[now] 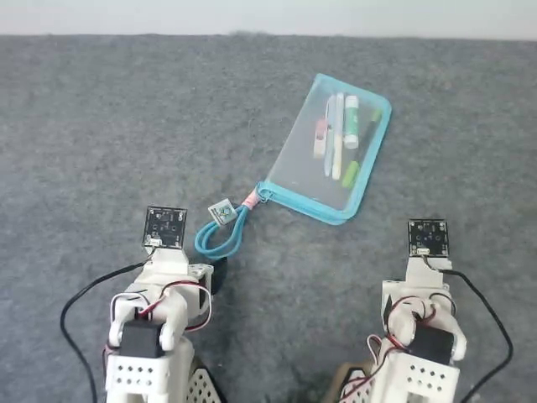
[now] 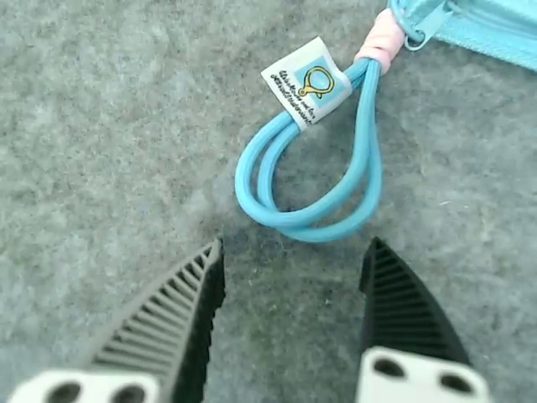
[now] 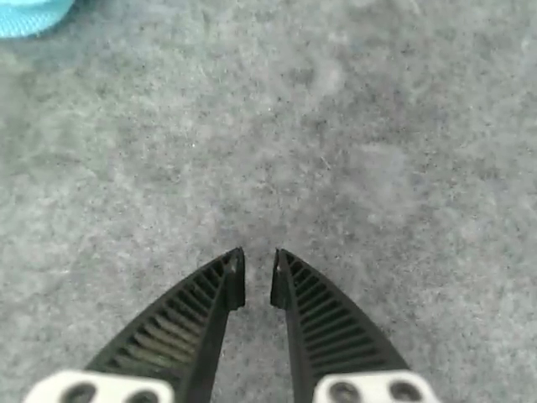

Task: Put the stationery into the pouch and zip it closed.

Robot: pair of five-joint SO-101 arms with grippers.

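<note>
A see-through pouch [image 1: 323, 164] with turquoise trim lies slanted at mid-table, with several pens and markers [image 1: 340, 134] inside it. Its zip slider [image 1: 263, 194] sits at the corner nearest my left arm [image 1: 164, 285]. A pink link joins the slider to a blue cord loop [image 1: 223, 238] with a small tag [image 1: 222, 211]. My left gripper [image 2: 294, 262] is open just short of the blue cord loop [image 2: 312, 189], touching nothing. My right gripper [image 3: 258, 270] hovers over bare mat, its jaws almost together and holding nothing. The pouch's corner [image 3: 25, 17] shows far off.
Grey felt mat [image 1: 126, 126] covers the whole table. My right arm [image 1: 424, 327] stands at the front right, well below the pouch. Black cables trail from both wrist cameras.
</note>
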